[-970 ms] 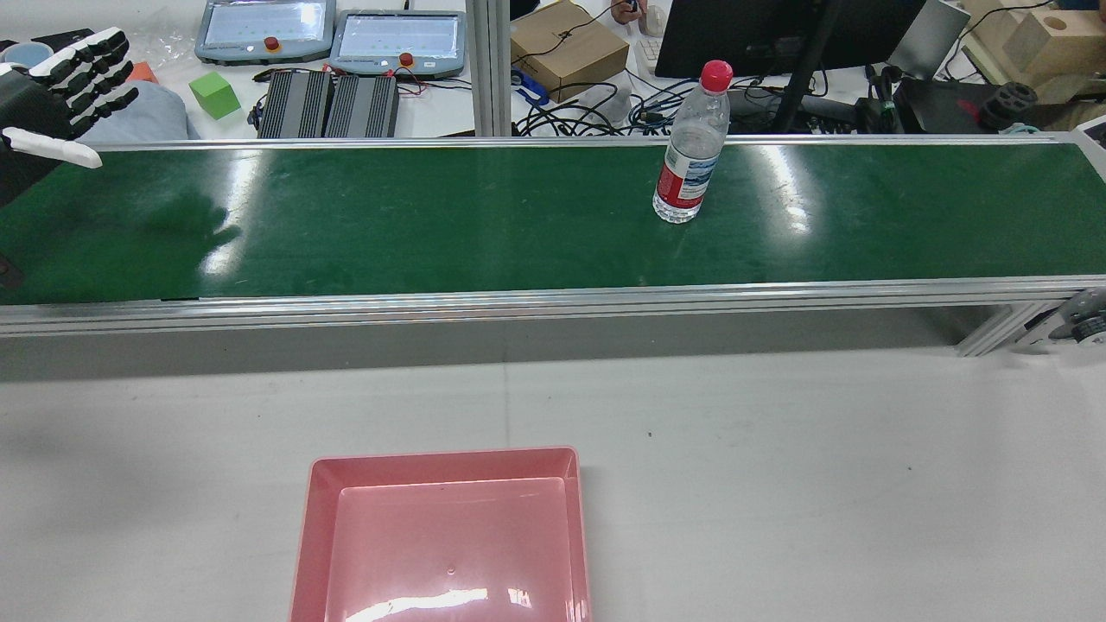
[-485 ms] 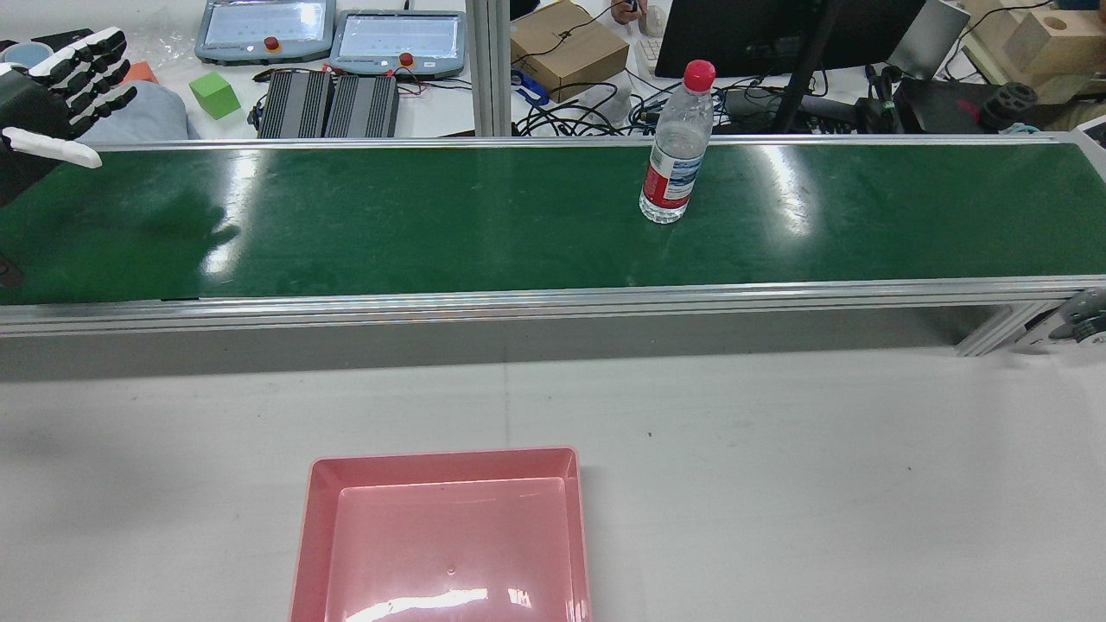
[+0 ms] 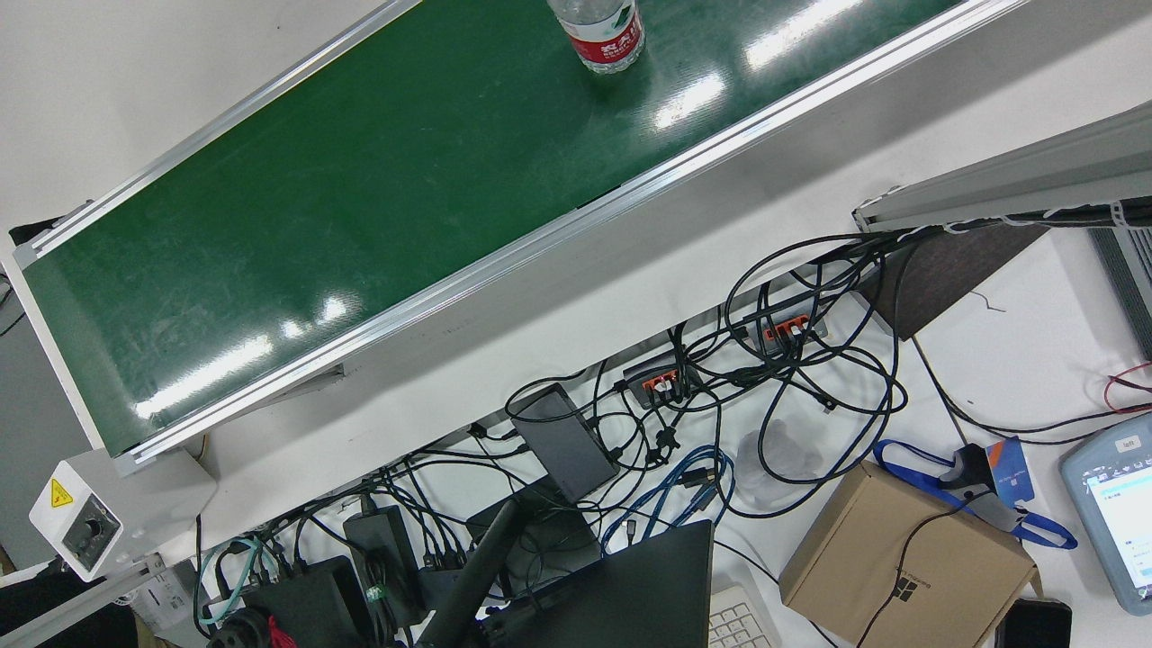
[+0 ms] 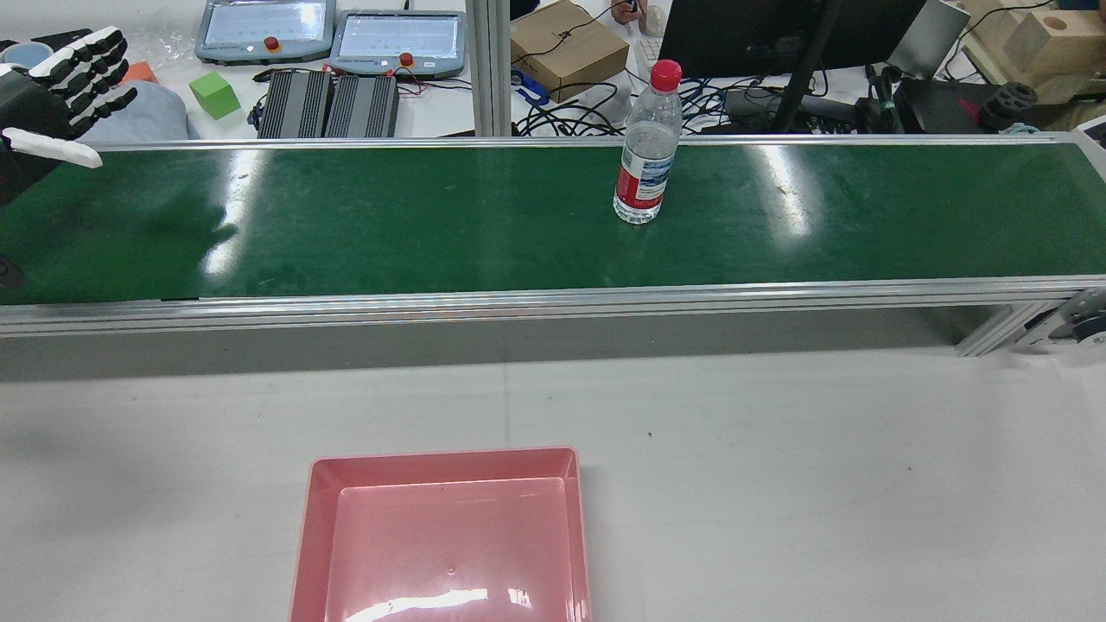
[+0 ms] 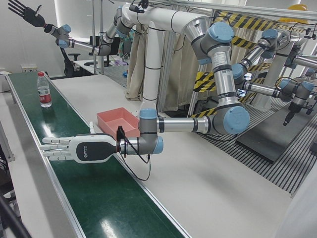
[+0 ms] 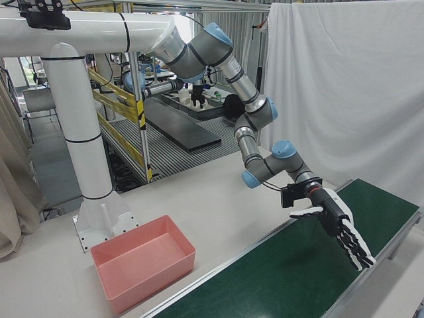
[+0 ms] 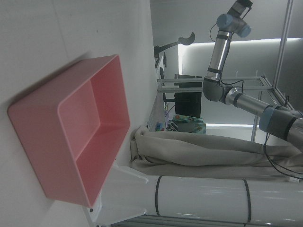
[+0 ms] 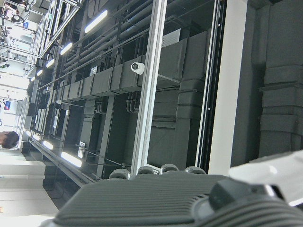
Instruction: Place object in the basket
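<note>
front view: a clear water bottle (image 3: pixel 605 31) with a red label stands upright on the green conveyor belt (image 3: pixel 360 198); no hand shows here. rear view: the left hand (image 4: pixel 60 95) hovers above the belt's end, fingers straight and spread, holding nothing; the bottle stands well off to the hand's right on the belt, and the pink basket (image 4: pixel 321 484) sits on the white table (image 4: pixel 821 484), nearer the robot than the hand. left-front view: the left hand is flat above the belt, the bottle far beyond it; the right hand (image 5: pixel 22 11) is raised high, fingers fanned wide, empty. right-front view: the left hand reaches over the belt, fingers extended. left hand view: the basket lies close by. right hand view: ceiling beams and lights.
</note>
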You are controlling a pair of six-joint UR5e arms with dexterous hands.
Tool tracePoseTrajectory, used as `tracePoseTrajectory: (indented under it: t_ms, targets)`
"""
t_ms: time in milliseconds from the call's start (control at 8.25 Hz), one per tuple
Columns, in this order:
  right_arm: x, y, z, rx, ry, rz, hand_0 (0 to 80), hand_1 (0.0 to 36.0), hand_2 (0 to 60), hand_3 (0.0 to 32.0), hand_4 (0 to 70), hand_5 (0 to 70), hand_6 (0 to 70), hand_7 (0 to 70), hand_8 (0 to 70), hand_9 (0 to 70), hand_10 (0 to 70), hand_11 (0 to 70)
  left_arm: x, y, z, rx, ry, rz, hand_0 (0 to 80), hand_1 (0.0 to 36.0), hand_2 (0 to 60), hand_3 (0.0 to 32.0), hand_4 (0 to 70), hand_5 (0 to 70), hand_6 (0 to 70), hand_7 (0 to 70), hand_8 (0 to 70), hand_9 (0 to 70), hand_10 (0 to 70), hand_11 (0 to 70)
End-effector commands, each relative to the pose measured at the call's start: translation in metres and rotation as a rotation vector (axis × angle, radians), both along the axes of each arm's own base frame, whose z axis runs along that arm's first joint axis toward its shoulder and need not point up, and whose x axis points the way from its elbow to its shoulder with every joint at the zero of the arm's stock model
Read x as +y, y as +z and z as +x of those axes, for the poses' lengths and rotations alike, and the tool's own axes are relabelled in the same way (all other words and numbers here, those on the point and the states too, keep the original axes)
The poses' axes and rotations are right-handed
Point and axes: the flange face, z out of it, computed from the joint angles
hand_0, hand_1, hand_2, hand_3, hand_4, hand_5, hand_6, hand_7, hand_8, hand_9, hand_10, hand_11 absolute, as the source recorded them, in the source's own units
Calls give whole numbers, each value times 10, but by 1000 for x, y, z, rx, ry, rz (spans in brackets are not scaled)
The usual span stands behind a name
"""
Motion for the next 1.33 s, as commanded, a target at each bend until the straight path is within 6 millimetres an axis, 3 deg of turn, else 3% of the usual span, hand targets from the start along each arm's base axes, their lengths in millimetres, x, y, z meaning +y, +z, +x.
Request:
tracePoseTrajectory:
  t_ms: [0, 485, 1212]
  targets:
    - [0, 0, 0, 0, 0, 0, 0, 0, 0, 0, 0, 0, 0, 0, 0, 0, 0, 0, -3, 8, 12, -4, 12, -11, 558, 166, 0, 0, 2, 94, 19, 0, 6, 26, 33, 72]
    - [0, 0, 0, 0, 0, 0, 0, 0, 0, 0, 0, 0, 0, 0, 0, 0, 0, 0, -1, 7, 20, -2, 23, -8, 570, 178, 0, 0, 35, 100, 31, 0, 25, 39, 44, 88]
    - [0, -1, 0, 1, 0, 1, 0, 0, 0, 0, 0, 0, 0, 0, 0, 0, 0, 0, -10, -12, 26, -4, 5, 42, 569, 182, 0, 0, 0, 90, 21, 0, 19, 30, 44, 90]
